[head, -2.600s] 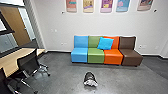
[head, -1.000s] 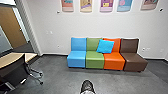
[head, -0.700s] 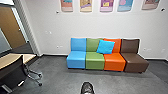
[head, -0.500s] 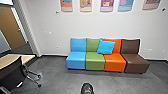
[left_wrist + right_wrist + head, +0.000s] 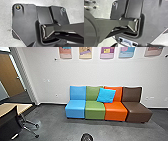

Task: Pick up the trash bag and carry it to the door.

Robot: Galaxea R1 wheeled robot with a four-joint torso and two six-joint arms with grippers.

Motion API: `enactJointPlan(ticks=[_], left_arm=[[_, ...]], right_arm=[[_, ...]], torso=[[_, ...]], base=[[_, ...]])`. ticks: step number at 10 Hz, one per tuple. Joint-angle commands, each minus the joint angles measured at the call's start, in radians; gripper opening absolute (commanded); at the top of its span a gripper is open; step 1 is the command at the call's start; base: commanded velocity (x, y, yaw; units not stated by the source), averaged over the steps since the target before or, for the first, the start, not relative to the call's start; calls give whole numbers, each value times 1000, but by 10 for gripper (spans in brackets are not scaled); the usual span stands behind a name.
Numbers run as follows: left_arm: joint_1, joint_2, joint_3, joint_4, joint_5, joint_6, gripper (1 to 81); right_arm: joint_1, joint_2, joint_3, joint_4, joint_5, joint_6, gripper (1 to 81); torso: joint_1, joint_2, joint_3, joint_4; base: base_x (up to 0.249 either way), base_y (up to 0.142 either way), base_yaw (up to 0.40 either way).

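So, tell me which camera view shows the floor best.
The head view: it takes in the floor from the desk across to the seats. The left wrist view shows areas of it around the robot's dark plate; the right wrist view shows areas beside that plate, with what may be chair casters.

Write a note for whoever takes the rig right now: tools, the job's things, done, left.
Left tool and right tool: state and load cannot be told from the wrist views.
Bag: unconfirmed; a dark rounded object at the head view's bottom edge, in front of the row of seats, may be it.
Door: a brown door shows at the head view's far left, probably the target.
Done: no pickup can be confirmed.
Left: pickup, unless already made, and the carry to the door.
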Motion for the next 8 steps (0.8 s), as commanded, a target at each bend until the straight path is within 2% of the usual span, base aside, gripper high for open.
enactJointPlan(ticks=[1,8], left_arm=[[-35,-3,6,1,54,2,811],[-33,-4,8,-1,52,0,811]], right_arm=[[30,-8,16,4,-65,-2,811],[32,-5,15,4,-66,-11,811]], torso=[[0,0,0,0],[0,0,0,0]], base=[[164,0,0],[164,0,0]])
